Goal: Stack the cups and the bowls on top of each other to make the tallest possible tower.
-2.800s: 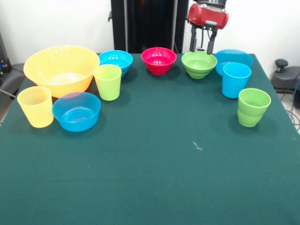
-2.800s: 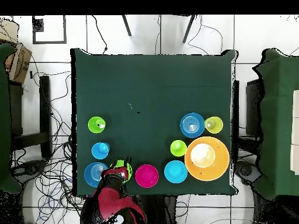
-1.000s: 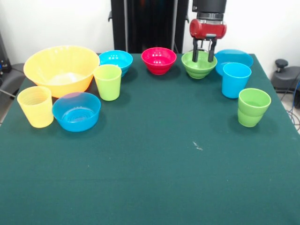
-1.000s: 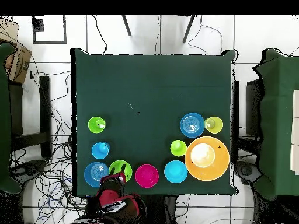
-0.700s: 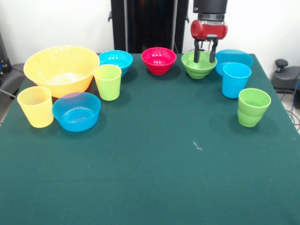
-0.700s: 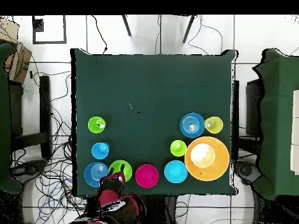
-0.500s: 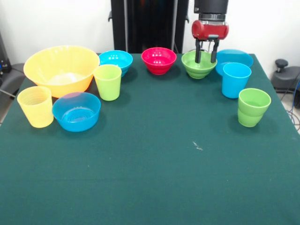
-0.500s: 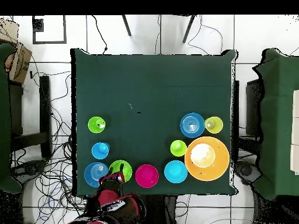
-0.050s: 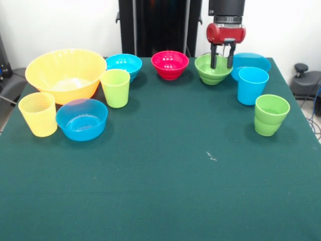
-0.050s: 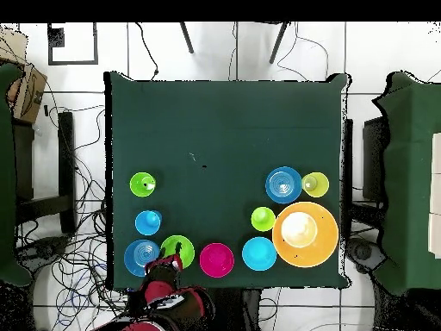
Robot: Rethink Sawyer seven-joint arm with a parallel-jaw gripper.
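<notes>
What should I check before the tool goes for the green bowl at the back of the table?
1. Tool over the green bowl: ok, the open tips hang at its right rim.
2. Rim between the tips: cannot tell; one tip seems inside the bowl, the other near the wall.
3. Bowl empty: ok, nothing shows inside it.
4. Clearance to the shallow blue bowl: not ok, it sits close beside the green bowl's right side.
5. Red bowl clear of the grasp: ok, a gap separates them.
6. Green stepped cup free to stack later: ok, upright and apart.
</notes>
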